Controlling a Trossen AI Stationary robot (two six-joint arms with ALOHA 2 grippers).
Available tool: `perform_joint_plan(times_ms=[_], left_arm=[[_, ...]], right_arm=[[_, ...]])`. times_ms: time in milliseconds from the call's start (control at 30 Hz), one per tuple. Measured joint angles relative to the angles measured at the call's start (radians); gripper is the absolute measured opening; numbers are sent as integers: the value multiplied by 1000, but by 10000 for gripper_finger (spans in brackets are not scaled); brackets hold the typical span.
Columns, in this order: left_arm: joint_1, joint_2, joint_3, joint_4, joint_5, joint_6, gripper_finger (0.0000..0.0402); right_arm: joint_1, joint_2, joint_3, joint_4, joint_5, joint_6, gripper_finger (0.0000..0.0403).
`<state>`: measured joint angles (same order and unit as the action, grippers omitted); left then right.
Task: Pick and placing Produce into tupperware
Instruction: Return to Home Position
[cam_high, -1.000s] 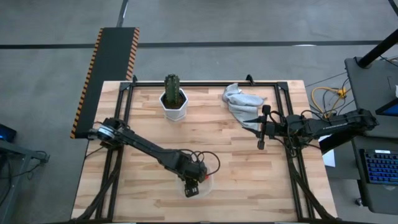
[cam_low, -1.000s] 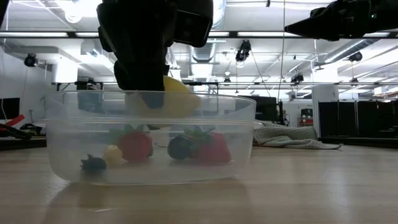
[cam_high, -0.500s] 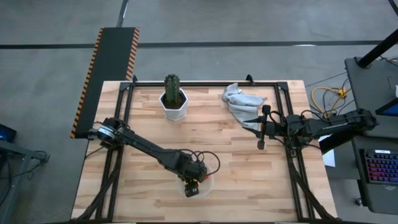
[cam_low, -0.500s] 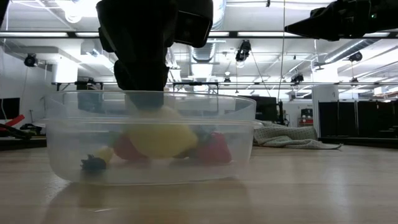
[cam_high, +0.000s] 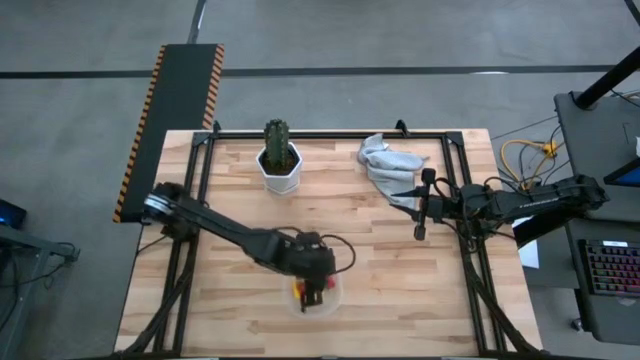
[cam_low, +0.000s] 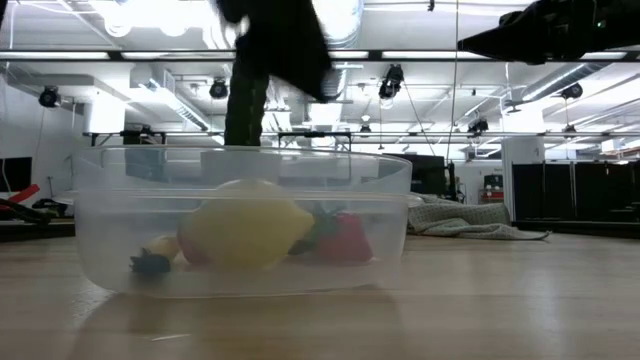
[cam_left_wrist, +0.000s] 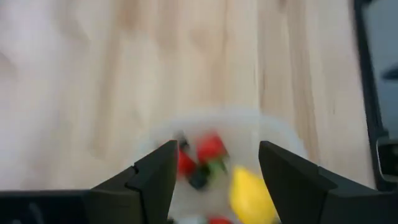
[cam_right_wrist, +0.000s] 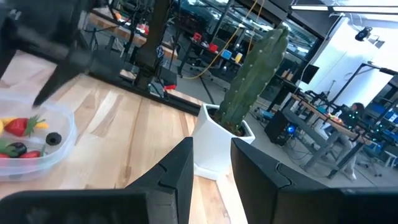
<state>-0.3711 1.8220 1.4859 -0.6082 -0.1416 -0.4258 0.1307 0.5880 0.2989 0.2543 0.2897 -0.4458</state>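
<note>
The clear tupperware (cam_high: 336, 290) stands on the wooden table near its front edge. It holds a yellow lemon (cam_low: 250, 225), red strawberry pieces (cam_low: 345, 240) and a small dark berry (cam_low: 150, 263). They also show in the left wrist view, lemon (cam_left_wrist: 252, 193), strawberry (cam_left_wrist: 211, 146) and berry (cam_left_wrist: 199, 177). My left gripper (cam_high: 318, 290) is open and empty just above the tupperware, fingers pointing down (cam_left_wrist: 214, 174). My right gripper (cam_high: 393, 195) hangs high over the table's right side, open by a narrow gap (cam_right_wrist: 211, 155) and empty.
A tall green cactus in a white pot (cam_high: 279, 160) stands at the far middle of the table. A crumpled grey cloth (cam_high: 385, 160) lies at the far right, below my right gripper. Bare wood lies between the tupperware and the pot.
My left gripper has let go of the lemon, which has dropped from rim height into the tupperware and now rests among the other pieces. The gripper has then gone up and a little toward the table's far edge.
</note>
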Motion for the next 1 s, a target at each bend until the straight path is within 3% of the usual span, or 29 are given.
perform_joint_plan(times_ms=[167, 367, 567, 733, 833, 1000], left_arm=[[-9, -169, -16, 132, -182, 285, 211], [9, -421, -117, 308, -175, 598, 212], [127, -689, -261, 388, -174, 709, 212], [178, -915, -413, 373, -176, 752, 212], [181, -1077, -513, 372, -182, 766, 212], [180, -1296, -680, 372, -215, 747, 212]], right_arm=[[0, -10, 0, 14, 0, 15, 100], [0, -28, 0, 11, 0, 45, 100], [0, -59, 0, 13, 12, 10, 100], [0, -169, 28, -17, 103, 0, 100], [0, -276, 91, -202, 102, 45, 100], [0, -438, 229, -612, 40, 266, 100]])
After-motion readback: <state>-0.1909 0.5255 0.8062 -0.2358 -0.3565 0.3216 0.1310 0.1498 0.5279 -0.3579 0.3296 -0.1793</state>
